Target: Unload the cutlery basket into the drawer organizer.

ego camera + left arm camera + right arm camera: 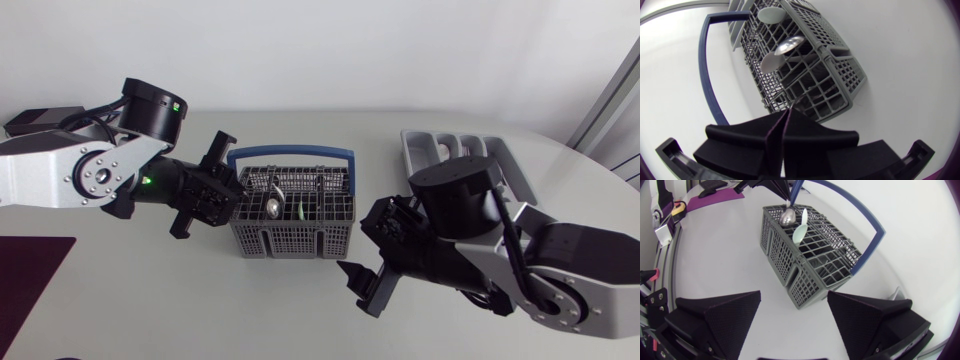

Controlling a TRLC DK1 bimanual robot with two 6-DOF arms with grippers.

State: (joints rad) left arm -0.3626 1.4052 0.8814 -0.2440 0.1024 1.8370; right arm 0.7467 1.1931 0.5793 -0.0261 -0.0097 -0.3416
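Basket (pixel 290 240): spoons (pixel 273 207) inside, on your worktop (pixel 150 290).
Left tool (pixel 788 114): your fingers pressed together, empty, beside basket.
Right tool (pixel 794 297): spread wide, facing basket.

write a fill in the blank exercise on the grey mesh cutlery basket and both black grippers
The grey mesh plastic cutlery basket has a ___ handle.
The matte black left gripper is ___.
The matte black right gripper is ___.
The shiny metal spoon stands in the ___.
Missing: blue, shut, open, basket.
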